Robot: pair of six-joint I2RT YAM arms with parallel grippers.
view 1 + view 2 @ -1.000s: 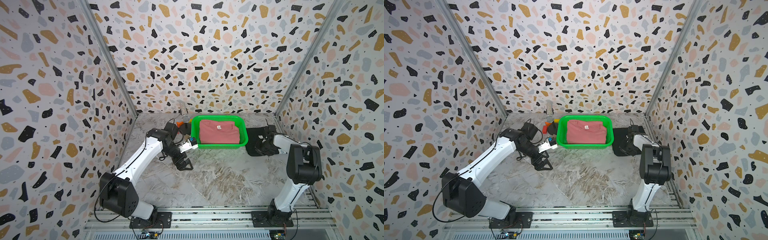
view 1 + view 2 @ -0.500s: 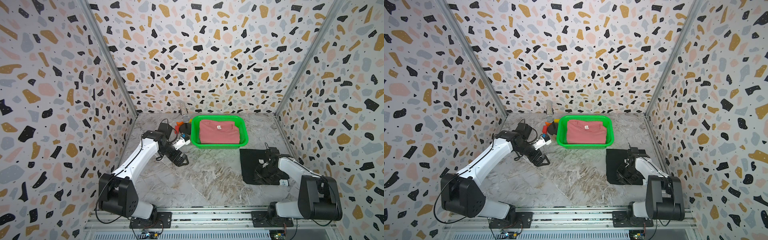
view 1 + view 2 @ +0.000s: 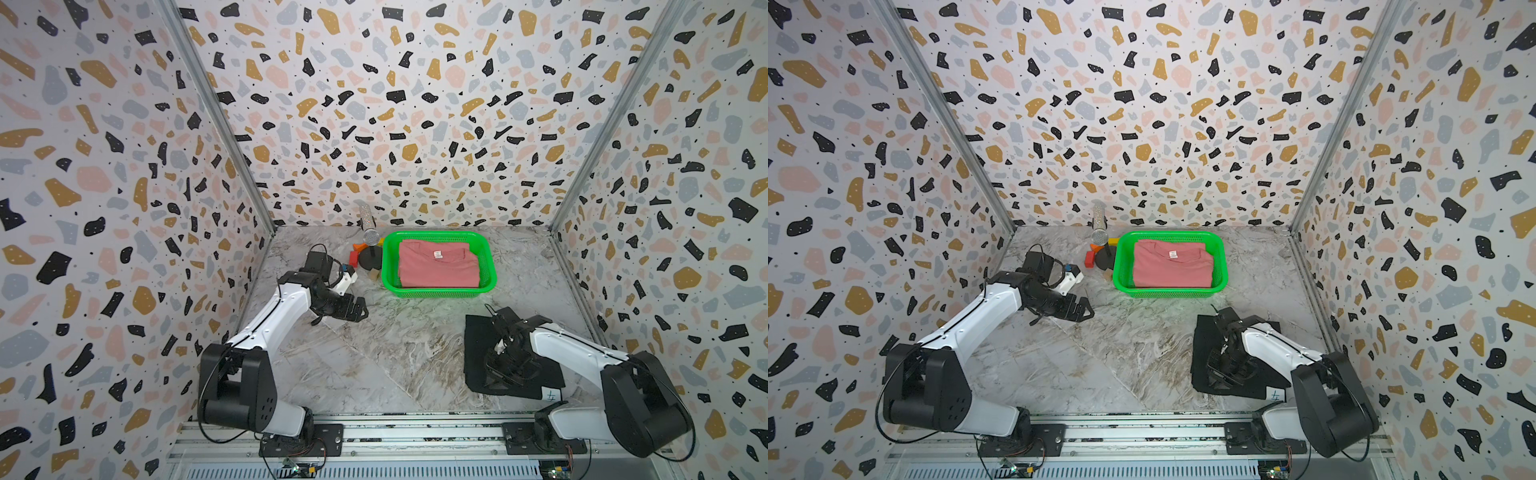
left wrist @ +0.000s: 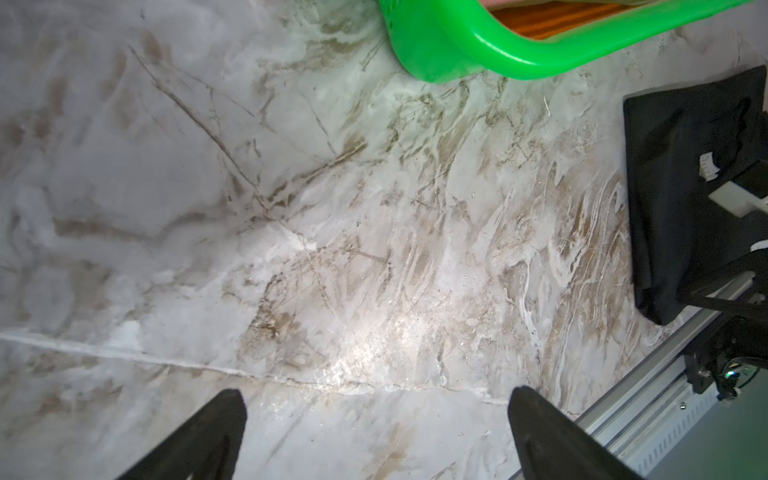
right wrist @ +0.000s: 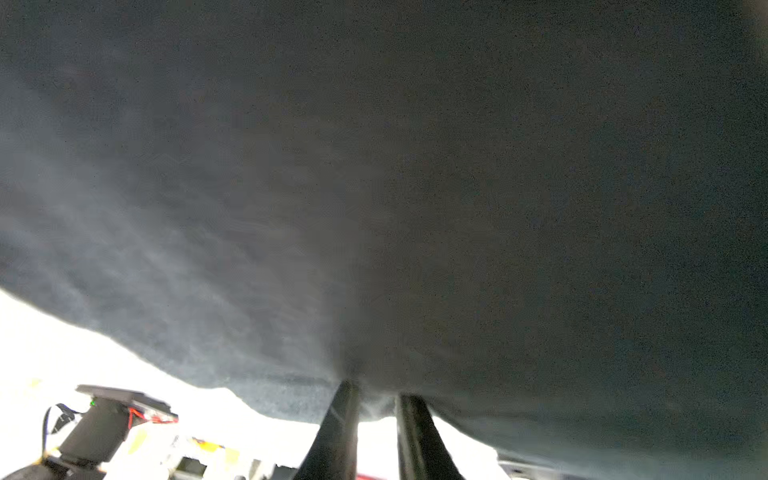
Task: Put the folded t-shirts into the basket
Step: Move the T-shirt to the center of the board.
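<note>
My right hand [image 5: 376,390] pinches an edge of the black t-shirt [image 3: 476,353], lower right in a top view. It looks soft and floppy and may unfold. My left hand [image 4: 376,395] is spread wide, empty.

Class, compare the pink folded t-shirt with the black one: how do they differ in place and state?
The pink t-shirt lies inside the green basket; the black t-shirt is outside it, nearer the front. The pink t-shirt is untouched; the black t-shirt is pinched by the right pincer. Both are folded.

green basket [image 3: 440,293] | pink shirt [image 3: 436,270] | black shirt [image 3: 476,353] | marbled table [image 3: 374,357]
</note>
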